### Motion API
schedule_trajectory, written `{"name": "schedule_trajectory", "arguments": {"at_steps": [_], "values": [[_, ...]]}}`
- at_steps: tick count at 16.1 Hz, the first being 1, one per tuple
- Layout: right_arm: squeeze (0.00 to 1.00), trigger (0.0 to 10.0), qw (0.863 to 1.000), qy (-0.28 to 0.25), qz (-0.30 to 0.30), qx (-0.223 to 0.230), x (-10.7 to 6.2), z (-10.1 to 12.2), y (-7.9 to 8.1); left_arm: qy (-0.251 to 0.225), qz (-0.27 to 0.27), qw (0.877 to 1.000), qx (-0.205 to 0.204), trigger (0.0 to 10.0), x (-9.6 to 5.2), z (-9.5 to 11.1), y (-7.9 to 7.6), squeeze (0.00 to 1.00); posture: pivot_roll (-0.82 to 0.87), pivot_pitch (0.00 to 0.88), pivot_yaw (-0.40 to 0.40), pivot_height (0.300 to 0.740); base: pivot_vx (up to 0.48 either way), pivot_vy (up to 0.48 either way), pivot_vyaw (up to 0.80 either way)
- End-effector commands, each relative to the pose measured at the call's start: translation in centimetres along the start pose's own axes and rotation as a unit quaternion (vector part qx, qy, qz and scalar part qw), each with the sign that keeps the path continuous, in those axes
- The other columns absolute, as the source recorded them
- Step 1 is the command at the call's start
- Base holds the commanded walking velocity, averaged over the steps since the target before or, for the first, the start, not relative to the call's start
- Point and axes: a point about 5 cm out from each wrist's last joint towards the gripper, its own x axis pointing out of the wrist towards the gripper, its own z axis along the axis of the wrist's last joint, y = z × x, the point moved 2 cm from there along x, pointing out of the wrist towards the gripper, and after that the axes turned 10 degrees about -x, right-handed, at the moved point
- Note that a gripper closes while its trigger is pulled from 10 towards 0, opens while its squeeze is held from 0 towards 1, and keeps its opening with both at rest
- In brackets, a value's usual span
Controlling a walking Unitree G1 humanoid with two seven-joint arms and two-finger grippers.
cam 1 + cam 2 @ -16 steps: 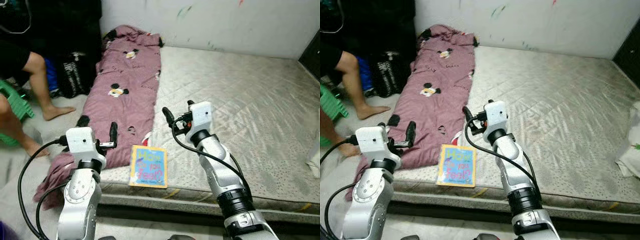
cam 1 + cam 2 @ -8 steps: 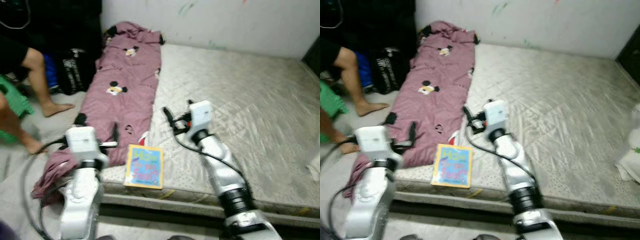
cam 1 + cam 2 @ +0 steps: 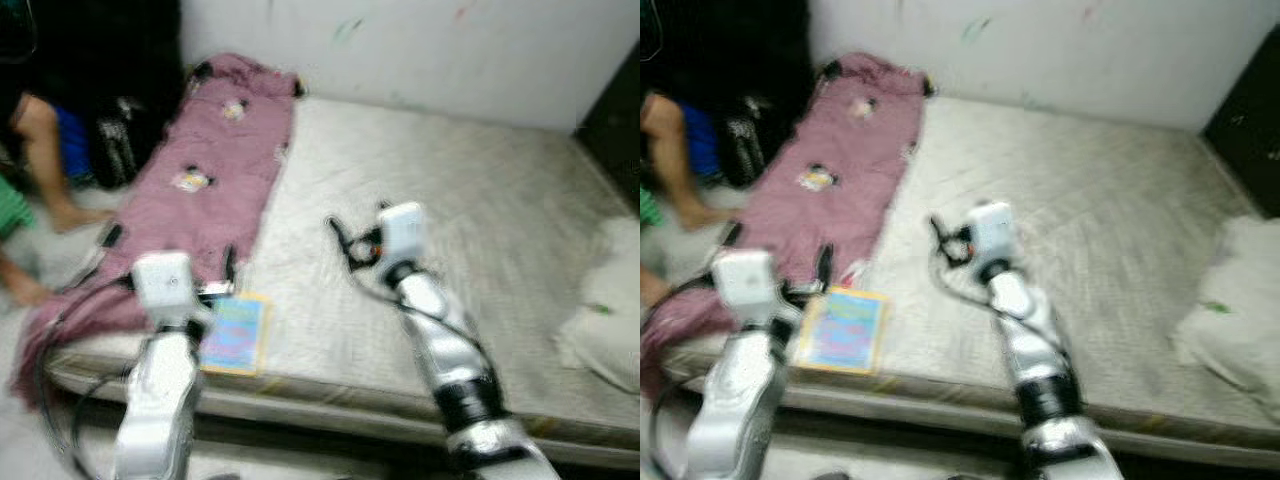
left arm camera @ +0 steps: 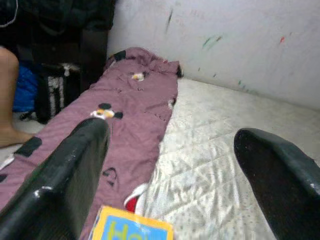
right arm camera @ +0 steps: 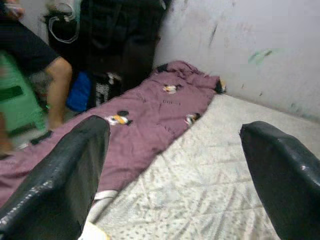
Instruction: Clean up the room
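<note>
**Head camera swung right; book and blanket in place on the mattress**

Since the earlier frames the whole view has slid toward the robot's right: the white bundle (image 3: 603, 320) at the right edge of the mattress now shows more fully, and the person (image 3: 40, 150) on the left is nearly cut off. That is camera travel; the things themselves have not moved. Frames are blurred.

The children's book (image 3: 234, 334), yellow border with a blue cover, lies flat near the front edge of the bare mattress (image 3: 450, 200), on its left part. It sits just beside the lower end of the mauve cartoon-print blanket (image 3: 190, 180), which runs along the left side of the mattress up to the wall, its near end hanging over the edge toward the floor.

Left gripper (image 3: 215, 285) hangs well above the book's far-left corner, next to the blanket edge; fingers (image 4: 65, 175) spread wide, nothing between them. Wrist view shows the book's top edge (image 4: 132, 227) below the gap.

Right gripper (image 3: 350, 240) hovers over the middle of the mattress, well apart from the book; fingers (image 5: 60, 170) also wide open and empty, pointing toward the blanket.

Past the blanket on the left: a dark bag (image 3: 105, 150) on the floor, the person's bare leg and foot beside it. White wall (image 3: 400, 40) with small paint marks behind.
</note>
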Motion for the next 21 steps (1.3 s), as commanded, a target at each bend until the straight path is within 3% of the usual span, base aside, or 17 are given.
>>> {"name": "schedule_trajectory", "arguments": {"at_steps": [1, 14, 21], "values": [[0.0, 10.0, 1.0, 0.0, -0.007, -0.01, -0.13, 0.06, -0.89, -0.004, -0.009, 1.0, -0.004, 10.0, 0.22, 0.19, -0.73, 0.0, 0.04, 0.0, -0.078, 0.74, 0.0, -0.401, 0.0], [0.0, 10.0, 1.0, 0.0, -0.005, -0.014, -0.07, 0.01, -0.95, -0.006, -0.008, 1.0, -0.007, 10.0, 0.28, 0.16, -0.89, 0.0, 0.03, 0.0, -0.082, 0.74, 0.0, -0.4, 0.0], [0.0, 10.0, 1.0, 0.0, -0.003, -0.015, -0.03, -0.03, -0.92, -0.02, -0.018, 0.999, -0.024, 10.0, 0.15, 0.57, -1.02, 0.0, 0.03, 0.0, -0.083, 0.74, 0.076, 0.0, 0.0]]}}
